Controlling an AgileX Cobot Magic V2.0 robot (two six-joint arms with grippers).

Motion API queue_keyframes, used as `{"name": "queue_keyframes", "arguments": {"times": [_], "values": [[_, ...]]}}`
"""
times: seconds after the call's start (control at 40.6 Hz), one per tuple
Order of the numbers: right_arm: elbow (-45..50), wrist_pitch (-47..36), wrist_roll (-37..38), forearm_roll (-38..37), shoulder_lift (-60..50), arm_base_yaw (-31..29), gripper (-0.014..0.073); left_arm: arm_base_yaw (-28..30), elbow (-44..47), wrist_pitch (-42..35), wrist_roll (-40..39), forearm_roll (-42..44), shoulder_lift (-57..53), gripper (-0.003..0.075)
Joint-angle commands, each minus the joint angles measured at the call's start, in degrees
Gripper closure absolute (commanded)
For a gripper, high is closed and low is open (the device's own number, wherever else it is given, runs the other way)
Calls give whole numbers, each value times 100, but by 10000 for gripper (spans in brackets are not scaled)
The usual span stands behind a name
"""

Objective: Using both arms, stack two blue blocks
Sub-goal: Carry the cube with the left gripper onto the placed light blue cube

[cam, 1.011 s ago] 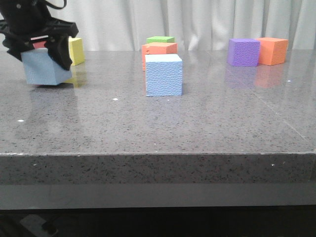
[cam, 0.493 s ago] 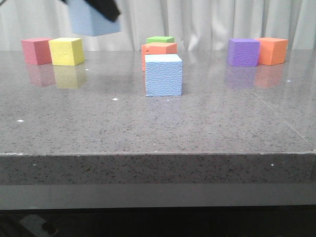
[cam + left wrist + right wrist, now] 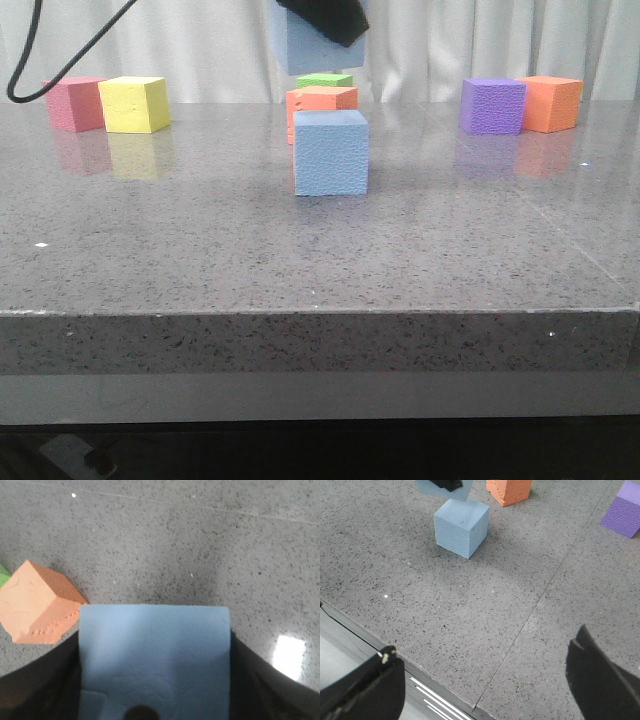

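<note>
**Blue block held in the air above its twin**

One blue block [image 3: 331, 152] sits on the grey stone table [image 3: 320, 260], near the middle of the front view. At its 12 o'clock, lifted clear of it with a gap between them, is the second blue block [image 3: 296, 45], clenched between the black fingers of the left gripper [image 3: 155, 680]; the wrist camera shows the foam filling the space between both fingers.

The right gripper [image 3: 485, 680] hangs well off toward the near table edge, its fingers spread wide with nothing between them.

Just behind the resting block, at about 12 o'clock in the front view, stands an orange cube [image 3: 322, 100] with a green cube [image 3: 325, 79] behind it. At 10 o'clock, far off, a yellow cube [image 3: 134, 104] stands just beside a pink cube [image 3: 72, 103]. At 2 o'clock a purple cube [image 3: 493, 106] stands next to another orange cube [image 3: 553, 103].
</note>
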Motion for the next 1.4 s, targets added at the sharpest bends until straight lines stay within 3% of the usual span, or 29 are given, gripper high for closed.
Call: {"name": "queue_keyframes", "arguments": {"times": [0.0,0.493,1.109,1.183,1.38], "values": [[-128,-391,-39,72,-32,-14,-62,-39,-189,-347,156,-229,-178,408],[-128,-391,-39,72,-32,-14,-62,-39,-176,-119,1315,-501,-89,407],[-128,-391,-39,72,-32,-14,-62,-5,-176,-302,1465,-455,247,400],[-128,-391,-39,72,-32,-14,-62,-5,-176,-315,1465,-455,247,360],[-128,-391,-39,72,-32,-14,-62,-5,-176,-361,1465,-477,237,140]]}}
